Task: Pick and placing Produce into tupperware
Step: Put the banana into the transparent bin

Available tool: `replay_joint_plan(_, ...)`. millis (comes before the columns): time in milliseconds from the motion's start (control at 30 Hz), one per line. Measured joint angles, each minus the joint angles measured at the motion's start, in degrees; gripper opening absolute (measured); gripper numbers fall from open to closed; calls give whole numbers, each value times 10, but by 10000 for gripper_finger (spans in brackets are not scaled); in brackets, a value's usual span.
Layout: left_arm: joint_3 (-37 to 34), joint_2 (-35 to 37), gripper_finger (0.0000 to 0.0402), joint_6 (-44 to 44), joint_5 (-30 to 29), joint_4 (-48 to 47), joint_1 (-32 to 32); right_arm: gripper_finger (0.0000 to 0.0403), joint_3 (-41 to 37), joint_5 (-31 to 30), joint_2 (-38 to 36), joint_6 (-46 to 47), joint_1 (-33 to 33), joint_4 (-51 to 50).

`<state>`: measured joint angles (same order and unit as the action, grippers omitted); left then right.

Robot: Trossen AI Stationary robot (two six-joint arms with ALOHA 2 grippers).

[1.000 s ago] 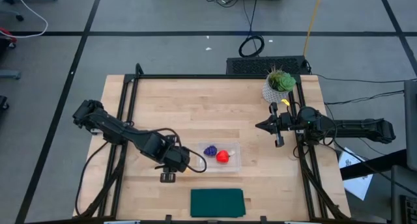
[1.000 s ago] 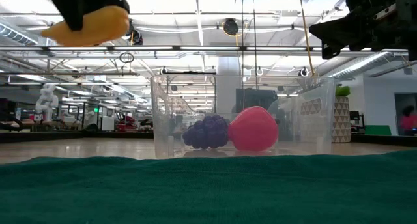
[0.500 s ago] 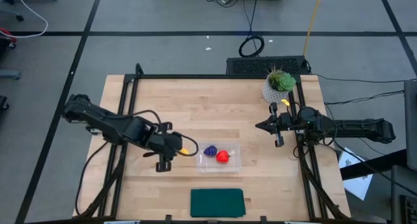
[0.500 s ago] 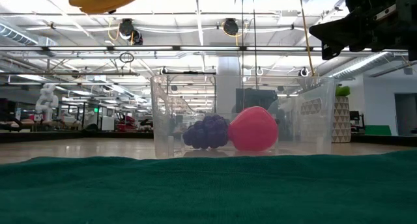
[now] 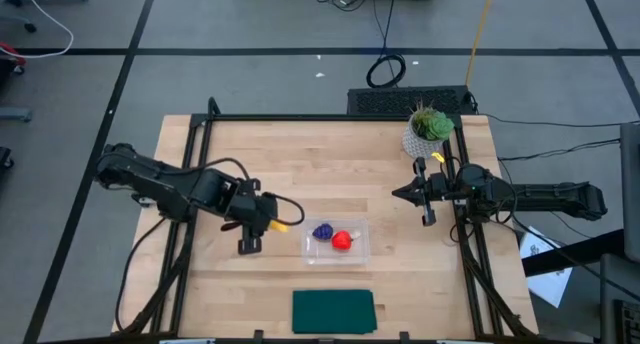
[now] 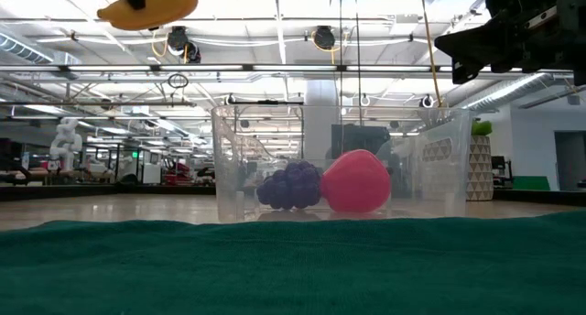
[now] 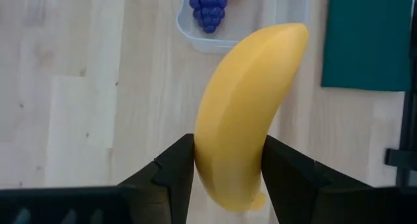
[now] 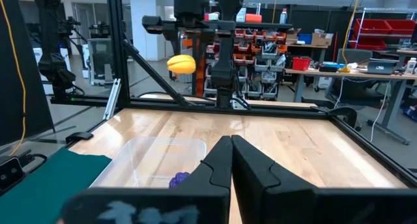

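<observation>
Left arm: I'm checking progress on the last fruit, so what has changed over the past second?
The left gripper, shut on the banana, lifted it and pulled back a little from the tupperware; it now hangs above the table beside the tub's left end. The grapes and strawberry stayed in the tub. The right gripper kept its jaws shut and did not move.

A yellow curved banana point(image 7: 244, 113) is held up in the air, just beside the clear shallow tupperware point(image 5: 337, 240) (on its left side in the high view). Inside the tupperware a purple grape cluster point(image 5: 322, 231) and a red strawberry point(image 5: 342, 240) are lying side by side on the bottom, almost touching.
</observation>
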<state>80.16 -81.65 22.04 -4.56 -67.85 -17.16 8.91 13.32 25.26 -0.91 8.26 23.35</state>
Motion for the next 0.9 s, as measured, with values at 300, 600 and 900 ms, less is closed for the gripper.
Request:
replay_joint_plan(300,42,4,163,-52,-19,3,1,0,0,0,0,0,0,0)
replay_joint_plan(600,65,7,163,-89,-35,3,2,0,0,0,1,0,0,0)
replay_joint_plan(900,65,70,163,-86,-80,19,1,0,0,0,6,0,0,-1)
